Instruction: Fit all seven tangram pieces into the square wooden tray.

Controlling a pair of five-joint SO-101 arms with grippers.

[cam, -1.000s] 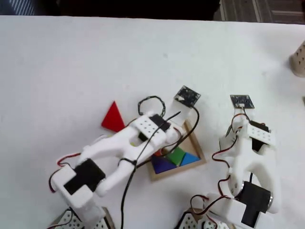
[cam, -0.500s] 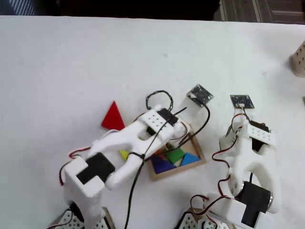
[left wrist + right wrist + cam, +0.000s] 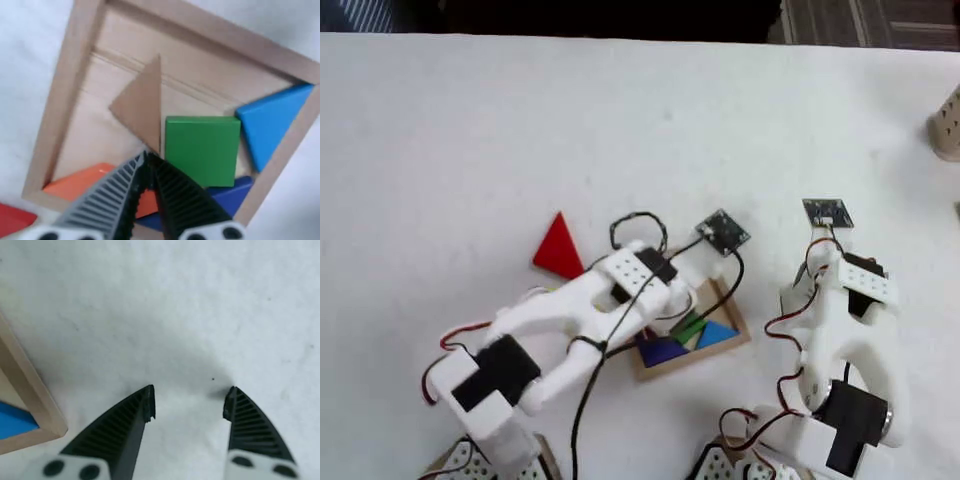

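in the tray (image 3: 65, 95) a square piece (image 3: 202, 150) lies just beside a triangle piece (image 3: 270, 125) at the rim, the left gripper (image 3: 148, 160) above them, a loose triangle (image 3: 558, 247) on the table (image 3: 470, 120) left of the tray, the right gripper (image 3: 189, 402) over the table to its right.

Square wooden tray (image 3: 700, 357) sits tilted on the white counter, partly filled. Green square (image 3: 202, 150) lies flat near the middle. Light blue triangle (image 3: 270, 122) is in the corner just beside it, and a dark blue piece (image 3: 225, 192) runs along the rim under the square. Orange piece (image 3: 85, 181) is in another corner. Tan triangle (image 3: 140, 110) lies flat beside the square. Red triangle (image 3: 558, 247) lies flat on the counter, apart from the tray.
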